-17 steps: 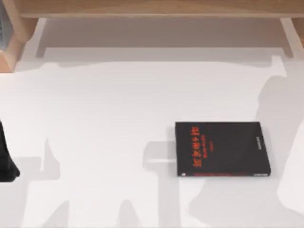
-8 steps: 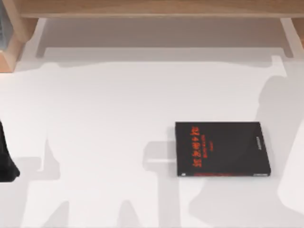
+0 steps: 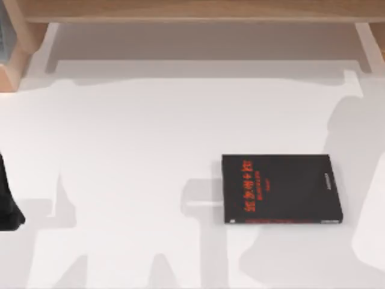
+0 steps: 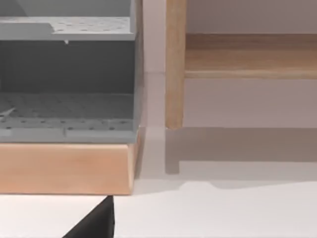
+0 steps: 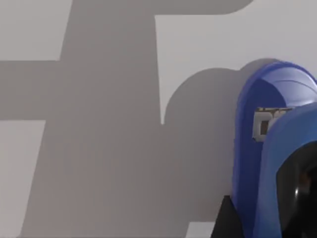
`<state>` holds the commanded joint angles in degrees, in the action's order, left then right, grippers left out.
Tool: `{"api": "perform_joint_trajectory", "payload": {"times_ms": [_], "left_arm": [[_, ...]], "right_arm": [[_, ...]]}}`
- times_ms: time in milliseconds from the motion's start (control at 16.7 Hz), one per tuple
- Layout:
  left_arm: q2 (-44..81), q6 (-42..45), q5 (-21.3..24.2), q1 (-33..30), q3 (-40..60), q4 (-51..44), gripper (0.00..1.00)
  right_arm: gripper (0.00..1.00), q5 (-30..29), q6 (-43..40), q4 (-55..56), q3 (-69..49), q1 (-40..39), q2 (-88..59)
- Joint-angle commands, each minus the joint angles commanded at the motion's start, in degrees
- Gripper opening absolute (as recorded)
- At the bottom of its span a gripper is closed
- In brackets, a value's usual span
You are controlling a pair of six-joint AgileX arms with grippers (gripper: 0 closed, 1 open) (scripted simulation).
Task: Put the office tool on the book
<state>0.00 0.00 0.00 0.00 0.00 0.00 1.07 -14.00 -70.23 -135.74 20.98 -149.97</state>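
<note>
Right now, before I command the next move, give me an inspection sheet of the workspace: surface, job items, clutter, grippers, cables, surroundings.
Surface: white table, crossed by grey shadows.
Book: black book with red lettering lies flat, closed, right of centre in the top view; nothing on it.
Office tool: blue office tool close in front of the right wrist camera, over the white surface; whether it is gripped cannot be told.
Clutter: nothing seen.
Grippers: left arm parked at the table's left edge; fingers not judged. Right gripper not judged.
Cables: nothing seen.
Surroundings: wooden shelf frame along the far edge; grey perforated tray unit on a wooden base at the far left.
</note>
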Motion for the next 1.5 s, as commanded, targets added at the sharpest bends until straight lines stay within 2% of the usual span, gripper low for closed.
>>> {"api": "perform_joint_trajectory", "payload": {"times_ms": [720, 1080, 1500], "left_arm": [[0.0, 0.0, 0.0, 0.0, 0.0, 0.0, 1.00], [0.0, 0.0, 0.0, 0.0, 0.0, 0.0, 1.00], [0.0, 0.0, 0.0, 0.0, 0.0, 0.0, 1.00]], "right_arm": [[0.00, 0.1, 2.3, -1.0, 1.8, 0.5, 4.0], [0.00, -0.6, 11.6, 0.1, 8.3, -1.2, 17.5], [0.00, -3.1, 25.9, 1.6, 21.4, -12.7, 32.5]]}}
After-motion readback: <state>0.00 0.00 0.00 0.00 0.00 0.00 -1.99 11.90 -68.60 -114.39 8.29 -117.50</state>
